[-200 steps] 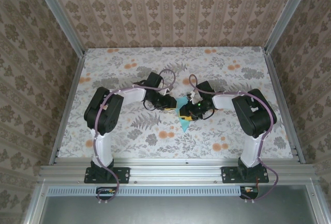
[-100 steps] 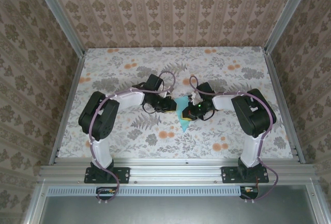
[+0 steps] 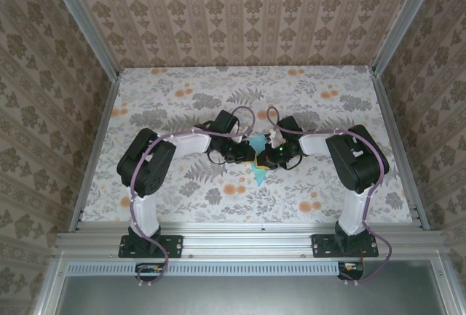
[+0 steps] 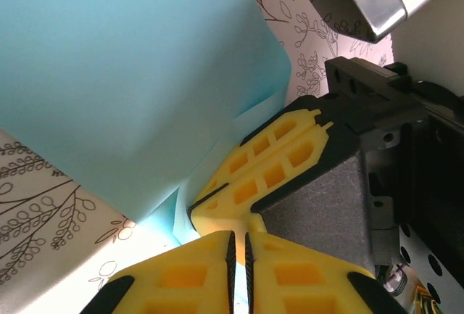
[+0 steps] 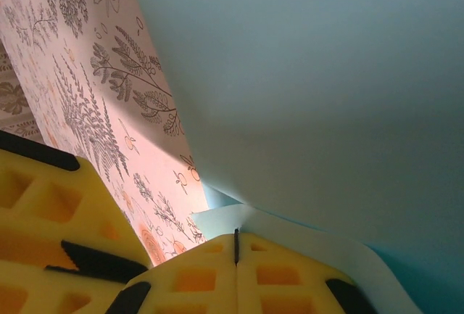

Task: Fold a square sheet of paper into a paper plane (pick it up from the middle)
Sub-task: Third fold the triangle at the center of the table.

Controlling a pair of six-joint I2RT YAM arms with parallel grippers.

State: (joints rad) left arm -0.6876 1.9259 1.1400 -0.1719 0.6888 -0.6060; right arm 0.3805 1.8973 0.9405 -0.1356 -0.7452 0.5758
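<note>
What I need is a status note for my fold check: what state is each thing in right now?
turquoise paper: partly folded, bowed up, pinched by the right claw.
left claw: still part open, closing by the turquoise paper's edge.
right claw: shut tight on the turquoise paper's edge.

Paper plane [image 3: 258,174] on table [image 3: 218,89] centre, between left hand [image 3: 250,153] and right hand [image 3: 264,158].
</note>
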